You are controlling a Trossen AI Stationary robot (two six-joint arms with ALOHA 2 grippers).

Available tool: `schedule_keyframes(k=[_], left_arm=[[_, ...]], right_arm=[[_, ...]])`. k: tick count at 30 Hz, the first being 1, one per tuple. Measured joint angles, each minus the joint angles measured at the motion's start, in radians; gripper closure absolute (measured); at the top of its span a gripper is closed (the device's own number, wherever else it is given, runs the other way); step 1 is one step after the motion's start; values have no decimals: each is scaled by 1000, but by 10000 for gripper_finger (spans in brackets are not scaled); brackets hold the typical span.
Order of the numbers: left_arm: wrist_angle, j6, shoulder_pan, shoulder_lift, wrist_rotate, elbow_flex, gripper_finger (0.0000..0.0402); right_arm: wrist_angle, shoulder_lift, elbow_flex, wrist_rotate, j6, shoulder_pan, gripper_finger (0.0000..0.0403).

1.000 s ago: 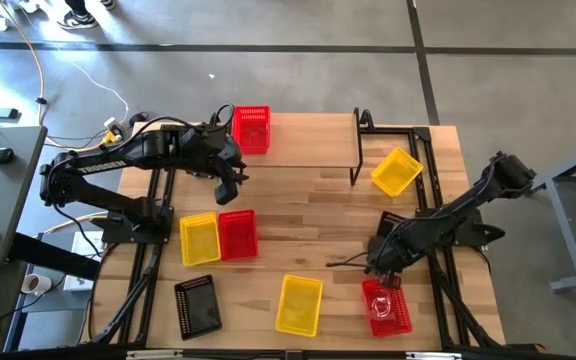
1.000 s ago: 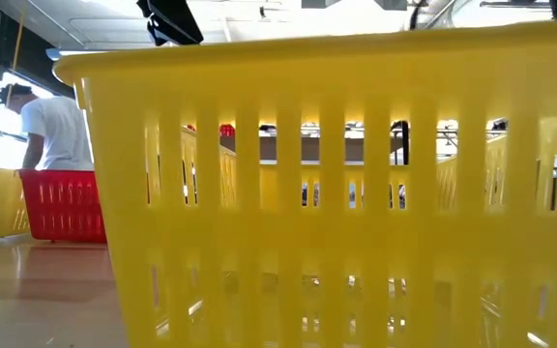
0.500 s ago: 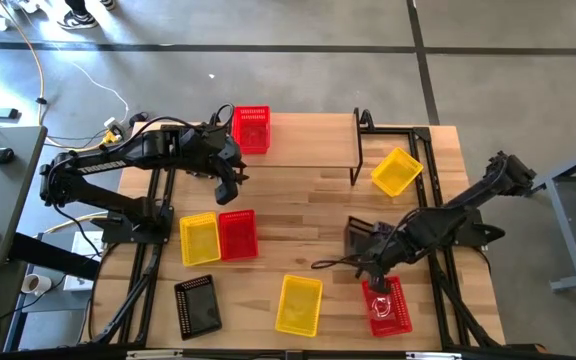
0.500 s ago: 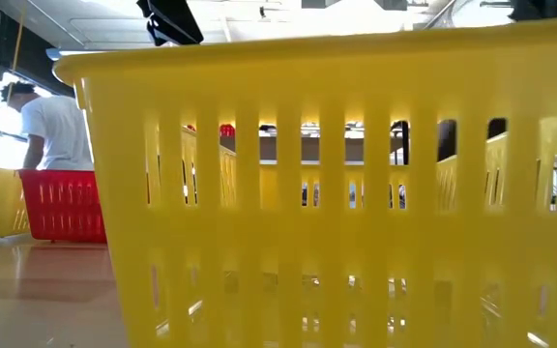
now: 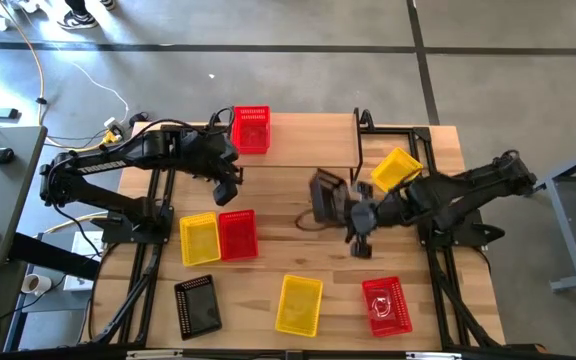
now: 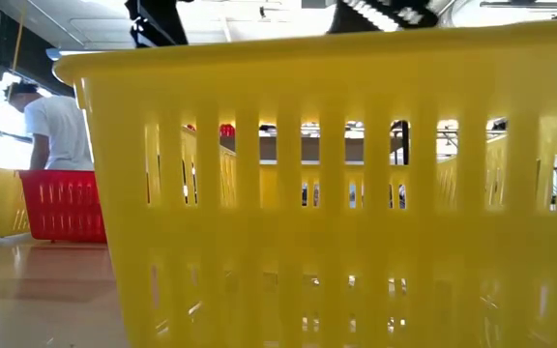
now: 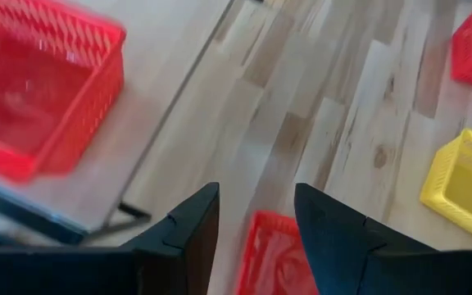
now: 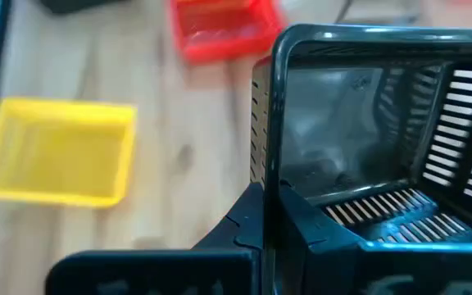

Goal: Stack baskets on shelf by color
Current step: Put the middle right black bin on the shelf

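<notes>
1. The table was seen from above, with the shelf at its 12 o'clock edge.
2. A red basket was set on the shelf's left end.
3. The right gripper was clamped on a black basket, held above the table's middle.
4. The left gripper, fingers apart, was held at 10 o'clock, empty.

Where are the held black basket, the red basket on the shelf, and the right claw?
black basket (image 8: 359,156), right wrist view, inner wall
red basket (image 5: 251,129), high view, middle of its floor
right claw (image 8: 273,209), right wrist view, shut on the black basket's rim
</notes>
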Motion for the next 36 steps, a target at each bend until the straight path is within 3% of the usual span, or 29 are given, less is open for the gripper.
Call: schedule_keyframes(k=[9, 21, 36], left_arm=[[-75, -120, 0, 0, -11, 0, 252], [-124, -282, 0, 0, -11, 0, 252], [-124, -311, 0, 0, -11, 0, 252]], right_arm=[[-30, 1, 101, 107, -303, -214, 403], [-111, 61, 86, 85, -517, -511, 403], [-174, 247, 84, 82, -582, -555, 403]])
